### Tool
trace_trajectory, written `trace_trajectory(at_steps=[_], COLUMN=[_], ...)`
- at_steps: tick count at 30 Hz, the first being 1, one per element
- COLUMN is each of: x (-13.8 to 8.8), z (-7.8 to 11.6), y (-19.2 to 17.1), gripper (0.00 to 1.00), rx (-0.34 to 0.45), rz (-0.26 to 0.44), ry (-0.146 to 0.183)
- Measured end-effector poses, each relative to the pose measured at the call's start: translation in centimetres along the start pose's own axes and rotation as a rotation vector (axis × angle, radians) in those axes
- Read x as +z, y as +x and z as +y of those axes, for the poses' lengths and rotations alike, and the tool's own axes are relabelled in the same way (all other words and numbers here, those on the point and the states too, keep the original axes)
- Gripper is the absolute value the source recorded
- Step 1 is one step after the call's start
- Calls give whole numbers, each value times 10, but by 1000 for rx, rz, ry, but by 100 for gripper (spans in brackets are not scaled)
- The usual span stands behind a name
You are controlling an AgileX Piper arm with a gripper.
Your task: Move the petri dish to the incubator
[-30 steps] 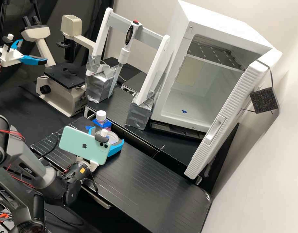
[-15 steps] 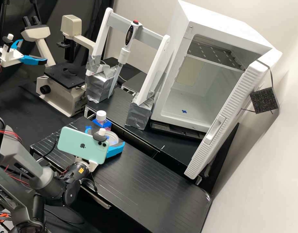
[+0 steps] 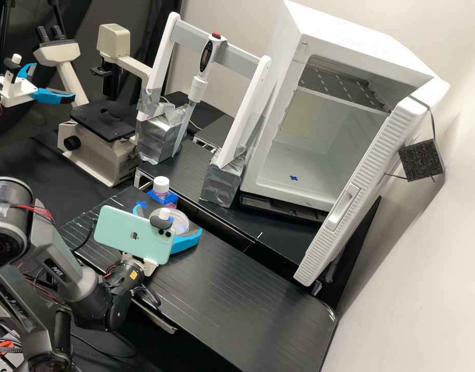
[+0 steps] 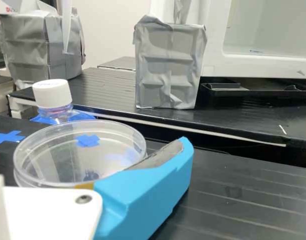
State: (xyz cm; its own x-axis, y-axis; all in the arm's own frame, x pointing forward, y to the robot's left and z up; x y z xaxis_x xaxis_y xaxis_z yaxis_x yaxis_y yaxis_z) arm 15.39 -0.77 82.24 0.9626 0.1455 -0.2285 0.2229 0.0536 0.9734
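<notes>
In the high view, the gripper (image 3: 171, 219) has its fingers apart around the petri dish (image 3: 183, 218), near the black platform's (image 3: 237, 289) edge at one o'clock, open incubator (image 3: 304, 175) at two.

This is a laboratory. A microscope (image 3: 104, 121) stands on the black bench (image 3: 28, 168), a pipette (image 3: 198, 82) hangs on a white rack (image 3: 248, 111), and an incubator (image 3: 315, 150) has its door open. A petri dish (image 4: 80, 155) and capped bottle (image 4: 53, 97) sit close together.

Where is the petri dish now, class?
In the high view, the petri dish is left of centre, at the gripper, beyond the phone's right end, near the white-capped bottle.
</notes>
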Motion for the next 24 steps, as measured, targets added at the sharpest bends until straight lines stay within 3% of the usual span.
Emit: trace_trajectory(at_steps=[1,2,24], x=[0,1,2], z=[0,0,3], y=[0,0,1], gripper=[100,0,0], rx=[0,2,43], rz=[-2,-3,-17], ry=[0,-3,11])
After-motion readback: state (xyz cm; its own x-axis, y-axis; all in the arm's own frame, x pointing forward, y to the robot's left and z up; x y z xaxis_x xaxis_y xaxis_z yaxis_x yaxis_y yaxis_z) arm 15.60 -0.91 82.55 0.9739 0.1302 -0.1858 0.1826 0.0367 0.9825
